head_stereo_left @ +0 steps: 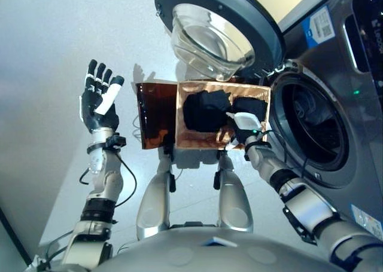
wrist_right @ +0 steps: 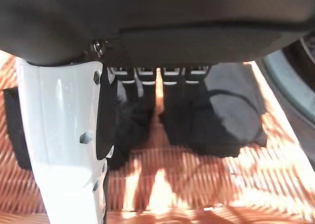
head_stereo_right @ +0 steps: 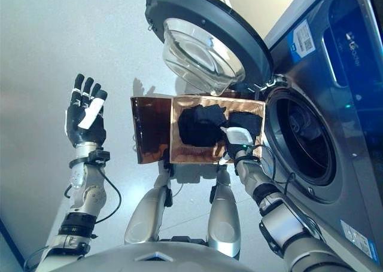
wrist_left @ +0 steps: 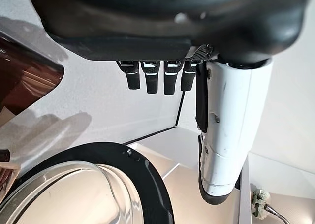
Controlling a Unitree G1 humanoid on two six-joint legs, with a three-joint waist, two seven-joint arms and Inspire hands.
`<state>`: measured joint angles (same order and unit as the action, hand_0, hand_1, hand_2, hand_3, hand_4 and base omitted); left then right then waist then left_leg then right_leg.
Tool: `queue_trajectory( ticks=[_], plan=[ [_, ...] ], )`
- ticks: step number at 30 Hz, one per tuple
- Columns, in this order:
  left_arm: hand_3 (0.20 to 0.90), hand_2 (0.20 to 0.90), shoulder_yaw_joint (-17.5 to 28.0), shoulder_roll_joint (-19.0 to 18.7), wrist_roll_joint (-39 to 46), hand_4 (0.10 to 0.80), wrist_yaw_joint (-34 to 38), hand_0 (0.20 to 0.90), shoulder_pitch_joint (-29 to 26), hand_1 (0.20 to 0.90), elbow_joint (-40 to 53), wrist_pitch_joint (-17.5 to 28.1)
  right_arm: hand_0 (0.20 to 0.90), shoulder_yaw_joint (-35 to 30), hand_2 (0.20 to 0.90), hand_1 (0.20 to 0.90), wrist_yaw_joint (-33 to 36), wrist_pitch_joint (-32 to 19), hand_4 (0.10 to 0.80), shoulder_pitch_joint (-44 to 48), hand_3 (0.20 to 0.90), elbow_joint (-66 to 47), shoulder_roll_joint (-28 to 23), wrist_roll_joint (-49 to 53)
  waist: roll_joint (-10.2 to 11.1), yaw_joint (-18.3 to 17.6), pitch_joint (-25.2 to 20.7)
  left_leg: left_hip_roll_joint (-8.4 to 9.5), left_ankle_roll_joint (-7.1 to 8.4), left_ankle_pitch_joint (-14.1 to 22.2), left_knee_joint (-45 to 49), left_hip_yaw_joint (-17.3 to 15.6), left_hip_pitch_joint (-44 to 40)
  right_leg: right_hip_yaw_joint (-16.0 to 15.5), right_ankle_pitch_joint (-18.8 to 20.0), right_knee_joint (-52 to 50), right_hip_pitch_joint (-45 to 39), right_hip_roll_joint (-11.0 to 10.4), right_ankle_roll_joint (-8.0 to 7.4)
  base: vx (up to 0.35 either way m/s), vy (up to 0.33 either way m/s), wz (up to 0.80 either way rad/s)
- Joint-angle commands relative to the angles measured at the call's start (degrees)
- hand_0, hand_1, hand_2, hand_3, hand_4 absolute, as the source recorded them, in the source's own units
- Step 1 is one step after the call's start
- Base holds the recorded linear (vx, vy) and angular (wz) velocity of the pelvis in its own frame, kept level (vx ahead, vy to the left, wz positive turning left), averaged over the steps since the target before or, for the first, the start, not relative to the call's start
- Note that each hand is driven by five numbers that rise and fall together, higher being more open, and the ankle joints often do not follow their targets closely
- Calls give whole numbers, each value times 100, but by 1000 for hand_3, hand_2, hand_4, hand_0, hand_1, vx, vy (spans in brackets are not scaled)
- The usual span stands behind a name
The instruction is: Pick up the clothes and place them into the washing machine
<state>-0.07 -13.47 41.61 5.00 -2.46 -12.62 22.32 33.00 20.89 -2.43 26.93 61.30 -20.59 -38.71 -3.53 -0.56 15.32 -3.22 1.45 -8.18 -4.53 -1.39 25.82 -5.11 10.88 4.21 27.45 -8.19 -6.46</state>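
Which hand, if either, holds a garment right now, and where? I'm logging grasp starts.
Neither. The right hand reaches open over the black clothes in the basket; the left hand is raised, open and empty.

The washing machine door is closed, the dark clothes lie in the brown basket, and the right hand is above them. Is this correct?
Not quite: the washing machine door is open, as the left eye view shows. The rest stands: the dark clothes lie in the brown basket, with the right hand above them.
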Motion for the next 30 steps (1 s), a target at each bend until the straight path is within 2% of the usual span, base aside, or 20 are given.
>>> queue_trajectory(
  ticks=[1,11,30],
  plan=[
    [900,900,355,-381,-115,800,-40,900,135,900,930,455,900,-58,900,900,369,-1,800,89,900,-34,-40,174,119,54,-342,-65,486,118,-47,9,163,-31,101,-250,685,-275,-182,0,0,0],
    [900,900,416,-429,-428,800,197,900,196,900,880,597,900,-364,900,900,749,-186,800,-81,900,-854,-369,401,138,3,-295,-71,516,91,-47,5,350,-62,150,-209,826,-285,-209,0,0,0],
    [900,900,298,-499,-346,800,392,900,312,900,819,690,900,-617,900,900,1517,127,800,51,900,-439,-363,331,104,17,-238,-74,514,90,-47,17,607,-71,167,-198,1056,-283,-222,0,-1,0]
  ],
)
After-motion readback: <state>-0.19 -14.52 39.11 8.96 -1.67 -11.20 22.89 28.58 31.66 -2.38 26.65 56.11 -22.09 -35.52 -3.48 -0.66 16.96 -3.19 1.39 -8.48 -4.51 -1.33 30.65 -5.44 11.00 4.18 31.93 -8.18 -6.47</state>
